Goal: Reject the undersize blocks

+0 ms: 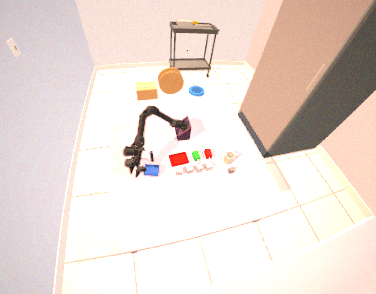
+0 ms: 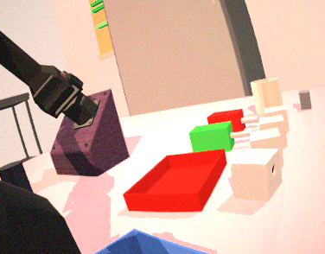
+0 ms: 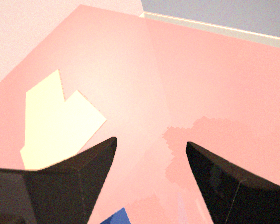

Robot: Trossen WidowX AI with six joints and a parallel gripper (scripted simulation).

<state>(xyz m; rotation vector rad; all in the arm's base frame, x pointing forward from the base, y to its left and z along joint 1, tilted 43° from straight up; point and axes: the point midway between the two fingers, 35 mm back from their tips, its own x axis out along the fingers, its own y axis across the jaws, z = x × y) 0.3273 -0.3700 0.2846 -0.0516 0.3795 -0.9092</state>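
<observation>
And the pincer (image 1: 135, 173) (image 3: 151, 143) is held open, nothing gripped, just beside the blue tray (image 1: 152, 170) (image 2: 137, 244) (image 3: 119, 218)! Well apart from it, the green GO gauge (image 1: 196, 155) (image 2: 211, 138) is set near the steel blocks (image 1: 189, 170) (image 2: 252, 179), presumably for easy testing.

The green gauge (image 1: 196, 155) (image 2: 211, 136) leaves passage open (red tray (image 1: 179, 159) (image 2: 179, 179) too) toward the blocks (image 1: 199, 168) (image 2: 255, 174).

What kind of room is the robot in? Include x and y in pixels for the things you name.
Maybe a workshop or a testing room: there's a robot arm on a sloped wooden block (image 1: 184, 134) (image 2: 110, 138), a metal cart (image 1: 194, 30) with shelves, and a red tray (image 1: 179, 159) (image 2: 166, 202).
</observation>
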